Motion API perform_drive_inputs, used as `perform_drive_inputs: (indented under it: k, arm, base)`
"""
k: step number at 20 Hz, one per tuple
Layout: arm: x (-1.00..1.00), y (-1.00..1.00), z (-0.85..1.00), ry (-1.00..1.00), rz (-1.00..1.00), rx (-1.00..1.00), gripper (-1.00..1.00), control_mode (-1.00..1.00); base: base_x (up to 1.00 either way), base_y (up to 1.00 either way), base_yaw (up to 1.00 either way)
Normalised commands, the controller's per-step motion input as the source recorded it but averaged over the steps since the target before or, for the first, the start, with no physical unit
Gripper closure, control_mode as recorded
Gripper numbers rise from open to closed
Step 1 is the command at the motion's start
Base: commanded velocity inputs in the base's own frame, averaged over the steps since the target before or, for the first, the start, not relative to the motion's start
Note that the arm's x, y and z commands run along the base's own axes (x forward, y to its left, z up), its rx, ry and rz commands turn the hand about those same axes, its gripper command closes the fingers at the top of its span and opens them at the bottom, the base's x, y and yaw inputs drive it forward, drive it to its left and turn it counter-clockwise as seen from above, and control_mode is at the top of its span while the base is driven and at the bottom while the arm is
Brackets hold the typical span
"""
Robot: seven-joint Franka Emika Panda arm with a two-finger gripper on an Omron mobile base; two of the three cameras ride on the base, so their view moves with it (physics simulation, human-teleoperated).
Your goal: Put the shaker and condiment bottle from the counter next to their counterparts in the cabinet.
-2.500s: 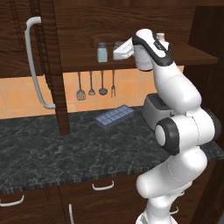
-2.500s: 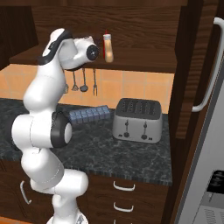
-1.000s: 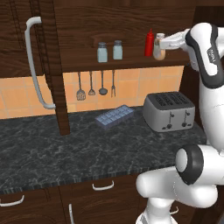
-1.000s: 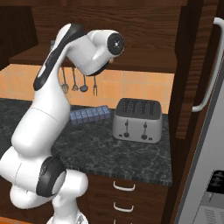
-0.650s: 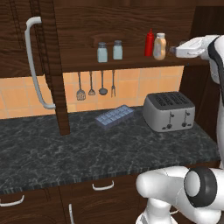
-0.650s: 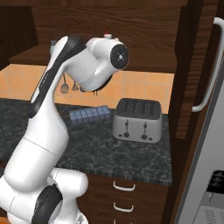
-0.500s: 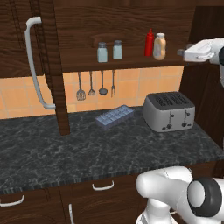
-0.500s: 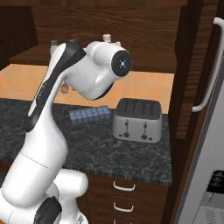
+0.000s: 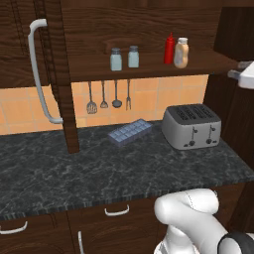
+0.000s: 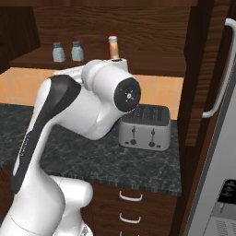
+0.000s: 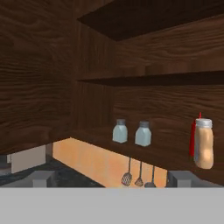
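Left base view: the dark brown wooden cabinet [image 9: 149,30] has a smooth shelf board carrying two pale blue-grey glass shakers, the left shaker [image 9: 116,59] and the right shaker [image 9: 133,56], each with a grey metal cap and standing just beside the other. Farther along stand the slim red bottle [image 9: 169,48] with its pointed nozzle and the stubby tan-orange condiment bottle [image 9: 181,53], touching or nearly so. A long curved grey handle [image 9: 38,69] hangs on the open door. Below, the dark marbled table [image 9: 99,168] bears a boxy brushed-metal toaster [image 9: 192,126] and a ribbed blue-grey tray [image 9: 130,132]; utensils [image 9: 109,96] hang on the orange tiles.

Right base view: the condiment bottle mostly hides the red bottle; the condiment bottle's top rises behind the white arm.

Hand view: the gripper [image 11: 111,178] is empty with jaws spread wide, well apart from the shelf. Both shakers stand ahead and above it; the condiment bottle is up toward its right fingertip, half covering the red bottle
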Motion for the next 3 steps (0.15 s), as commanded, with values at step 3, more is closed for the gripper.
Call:
perform_drive_inputs:
  k: [3]
  arm:
    - [-1.00, -0.02, -0.09, 0.00, 0.01, 0.00, -1.00, -1.00]
  base:
    - [0.00, 0.00, 0.00]
